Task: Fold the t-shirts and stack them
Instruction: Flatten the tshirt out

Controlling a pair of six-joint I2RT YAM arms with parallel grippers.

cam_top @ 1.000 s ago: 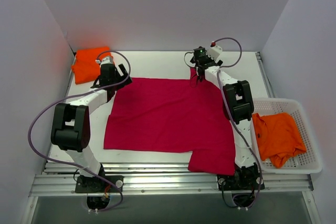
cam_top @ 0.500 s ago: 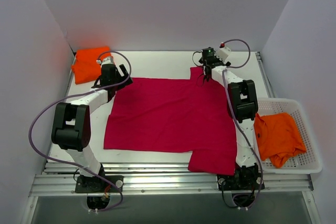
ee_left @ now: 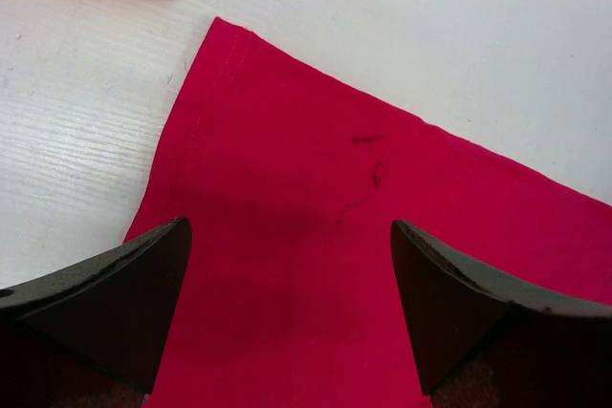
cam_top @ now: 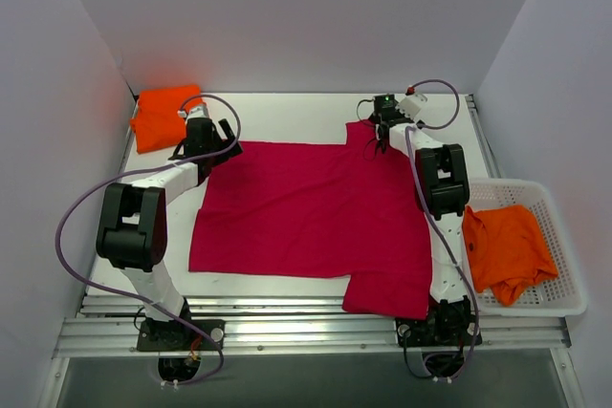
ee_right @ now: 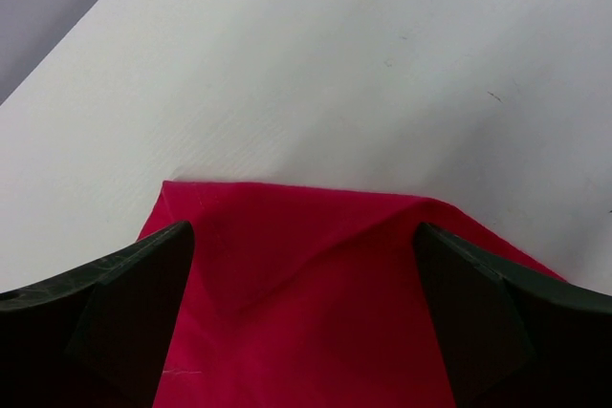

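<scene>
- Crimson t-shirt [cam_top: 306, 212] lies spread flat mid-table.
- Folded orange t-shirt [cam_top: 163, 118] sits far-left, second orange t-shirt [cam_top: 504, 247] in the basket [cam_top: 570, 305].
- Left gripper [ee_left: 287, 236] and right gripper [ee_right: 301, 236] are both agape and empty, over its far corners.
- Step looks like the first fold.
- Next: drop, pinch both corners, draw toward the near hem.

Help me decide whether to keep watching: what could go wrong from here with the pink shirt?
The open right gripper hovers over a creased far corner of the crimson-pink shirt; closing there may catch only one layer. The open left gripper sits close to the folded orange shirt and might drag it.
</scene>
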